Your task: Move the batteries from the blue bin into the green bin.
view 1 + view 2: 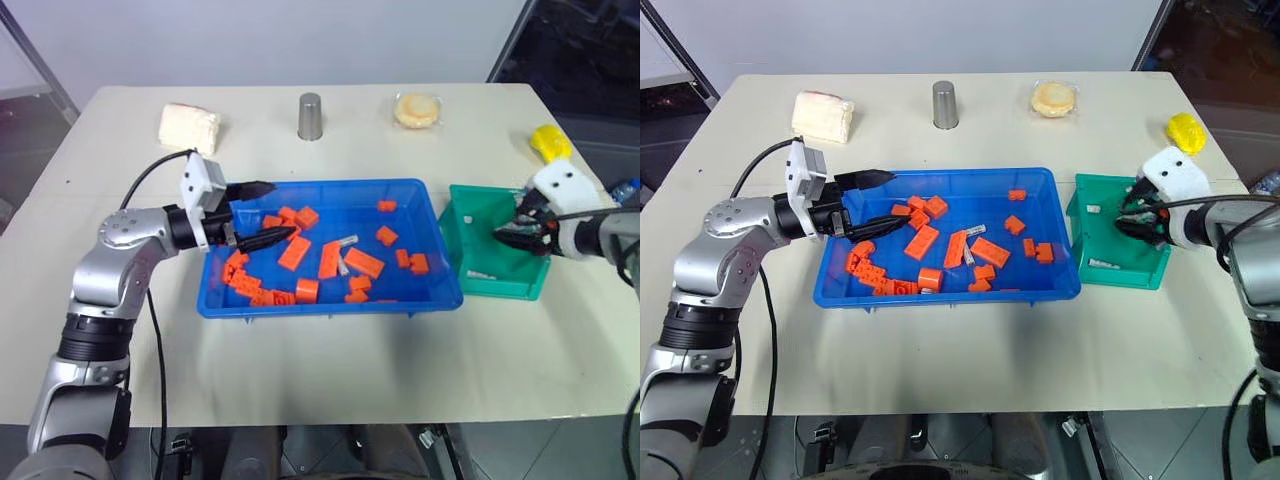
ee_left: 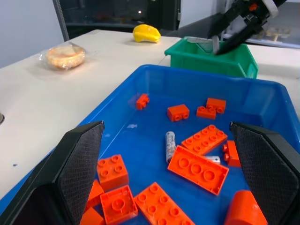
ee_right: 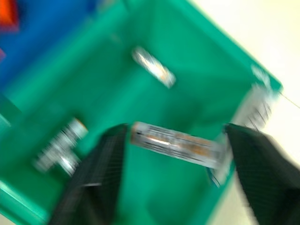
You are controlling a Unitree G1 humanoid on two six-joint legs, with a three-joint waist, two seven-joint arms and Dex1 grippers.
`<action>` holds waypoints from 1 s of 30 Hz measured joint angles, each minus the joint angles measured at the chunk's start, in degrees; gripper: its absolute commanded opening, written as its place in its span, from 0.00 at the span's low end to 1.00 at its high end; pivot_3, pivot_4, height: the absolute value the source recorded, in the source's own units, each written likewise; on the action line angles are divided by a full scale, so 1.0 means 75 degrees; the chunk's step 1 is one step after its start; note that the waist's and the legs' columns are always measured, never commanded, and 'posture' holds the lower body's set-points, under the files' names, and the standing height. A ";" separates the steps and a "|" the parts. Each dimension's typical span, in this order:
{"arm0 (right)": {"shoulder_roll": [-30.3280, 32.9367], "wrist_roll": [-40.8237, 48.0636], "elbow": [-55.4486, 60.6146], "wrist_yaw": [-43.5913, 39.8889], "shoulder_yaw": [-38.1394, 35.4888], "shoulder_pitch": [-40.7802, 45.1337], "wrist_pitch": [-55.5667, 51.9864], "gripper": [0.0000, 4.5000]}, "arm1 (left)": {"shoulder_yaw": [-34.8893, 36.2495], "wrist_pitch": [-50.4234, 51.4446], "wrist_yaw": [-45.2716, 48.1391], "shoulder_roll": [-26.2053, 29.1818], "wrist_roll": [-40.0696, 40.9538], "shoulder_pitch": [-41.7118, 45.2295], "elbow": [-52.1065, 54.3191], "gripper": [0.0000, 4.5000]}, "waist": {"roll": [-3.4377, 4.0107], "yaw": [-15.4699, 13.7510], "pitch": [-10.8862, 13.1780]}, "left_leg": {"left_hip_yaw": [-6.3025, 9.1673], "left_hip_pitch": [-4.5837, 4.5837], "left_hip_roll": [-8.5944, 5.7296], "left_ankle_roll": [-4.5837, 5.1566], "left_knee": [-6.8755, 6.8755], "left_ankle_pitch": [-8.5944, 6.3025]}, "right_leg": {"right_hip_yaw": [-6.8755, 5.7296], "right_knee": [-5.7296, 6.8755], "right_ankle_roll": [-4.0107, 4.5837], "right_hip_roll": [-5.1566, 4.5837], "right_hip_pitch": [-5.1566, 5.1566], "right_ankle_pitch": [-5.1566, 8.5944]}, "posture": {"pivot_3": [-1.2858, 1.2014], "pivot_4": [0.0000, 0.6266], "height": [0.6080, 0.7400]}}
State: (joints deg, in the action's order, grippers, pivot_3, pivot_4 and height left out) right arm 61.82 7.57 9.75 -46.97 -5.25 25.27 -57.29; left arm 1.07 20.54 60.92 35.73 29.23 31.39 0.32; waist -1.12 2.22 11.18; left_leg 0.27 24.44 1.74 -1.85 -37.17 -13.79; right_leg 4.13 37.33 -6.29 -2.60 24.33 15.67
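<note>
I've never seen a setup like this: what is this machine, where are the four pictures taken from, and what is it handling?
It is a two-armed robot, each arm ending in a black two-fingered pincer. Two pictures look down from its head; the other two come from a camera on each wrist. On the table a blue bin holds orange blocks and batteries. The left pincer hovers open over it, holding nothing. The right pincer is over the green bin, fingers spread, with a battery between them; whether it is gripped or just dropped is unclear. More batteries lie inside that bin.

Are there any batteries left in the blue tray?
Yes, a silver battery lies among the orange blocks in the blue tray.
</note>
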 measured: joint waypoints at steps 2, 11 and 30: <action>0.0040 -0.0002 -0.0046 -0.0007 0.0001 -0.0027 0.0179 0.99 | 0.0003 0.0006 -0.0004 0.0001 0.0000 -0.0026 0.0011 1.00 | 0.0000 0.0012 0.0000 | 0.0001 -0.0001 0.0001 0.0000 -0.0003 0.0000 | 0.0000 0.0002 0.0000 0.0001 0.0000 0.0000 | 0.52 0.24 1.00; -0.1383 0.0549 0.0158 0.0405 0.0247 0.2149 -0.0458 0.99 | 0.0085 0.0029 -0.0114 0.0161 -0.0032 -0.0172 0.0227 1.00 | 0.0004 0.0122 0.0000 | 0.0009 -0.0011 0.0006 -0.0006 -0.0003 0.0004 | 0.0005 0.0029 0.0001 0.0011 0.0001 0.0000 | 0.52 0.24 1.00; -0.5674 0.2134 0.0866 0.2352 0.0883 0.2270 -0.3276 0.99 | 0.1188 0.1391 -0.0649 0.0918 0.1045 -0.1512 0.2291 1.00 | -0.0004 -0.0122 -0.0005 | 0.0017 -0.0001 -0.0003 -0.0008 -0.0016 0.0005 | -0.0002 0.0043 0.0002 0.0001 0.0004 0.0001 | 0.52 0.24 1.00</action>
State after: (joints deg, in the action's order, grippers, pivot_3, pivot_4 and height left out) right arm 19.26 23.58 16.24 -29.33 1.38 42.29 -81.87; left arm 9.98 30.97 56.05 42.61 37.07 20.05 17.50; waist -1.15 1.30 11.14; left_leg 0.40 24.43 1.72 -1.90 -37.29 -13.75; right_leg 4.11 37.66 -6.27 -2.59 24.36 15.68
